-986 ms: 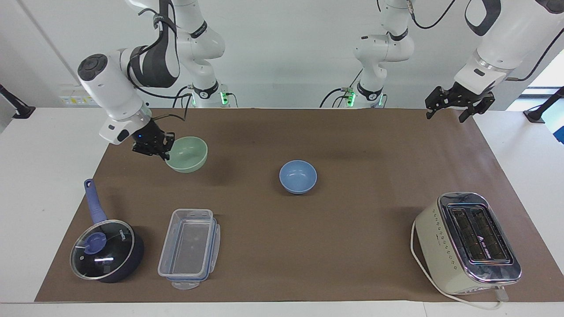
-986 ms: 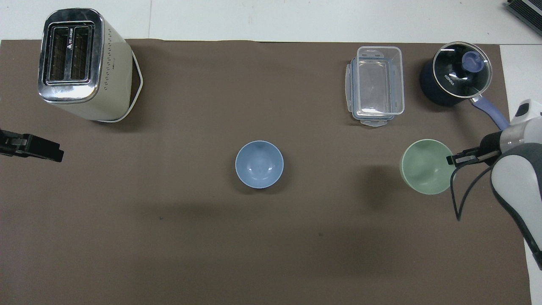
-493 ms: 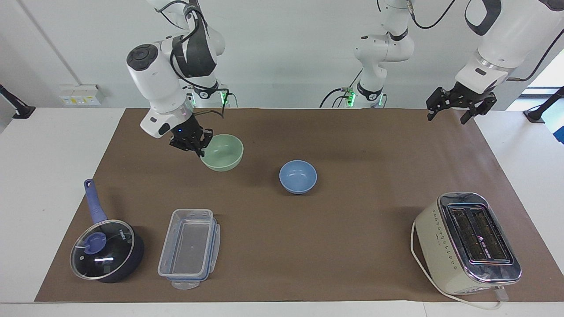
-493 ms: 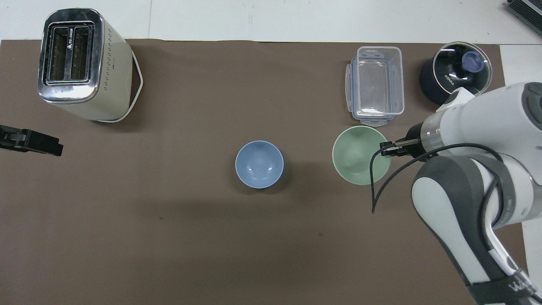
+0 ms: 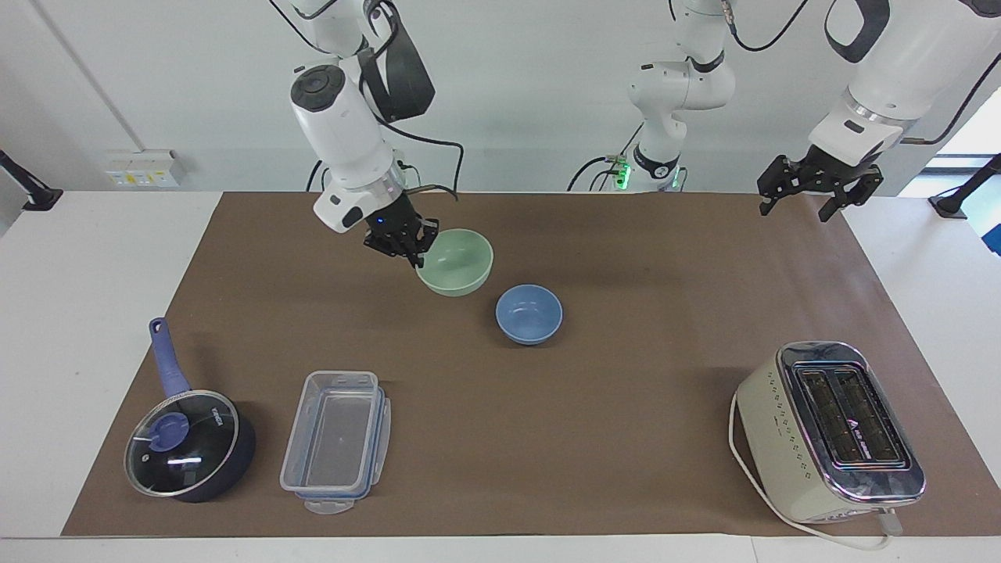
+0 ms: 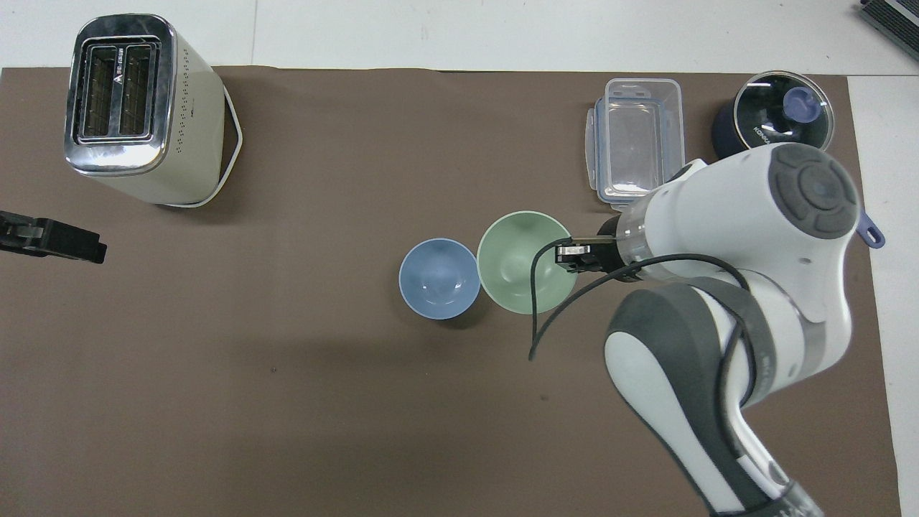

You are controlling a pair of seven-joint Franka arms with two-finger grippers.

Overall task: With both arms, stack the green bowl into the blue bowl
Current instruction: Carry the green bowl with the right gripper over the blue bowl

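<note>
Carrying the green bowl [image 5: 455, 262] by its rim, the right hand [image 5: 408, 249] stays out of it; level centring over the blue bowl [image 5: 529, 313] before release seems wise. Left hand [image 5: 813, 191] waits open near the counter [image 5: 626, 438] edge.

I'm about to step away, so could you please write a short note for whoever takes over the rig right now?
Right tool: shut on the rim of the green bowl, which it holds in the air beside the blue bowl.
Left tool: open, empty, waiting over the left arm's end of the table.
Blue bowl: on the mat mid-table, empty.
Done: green bowl picked up.
Left: bring it over the blue bowl, lower it in, release.
</note>
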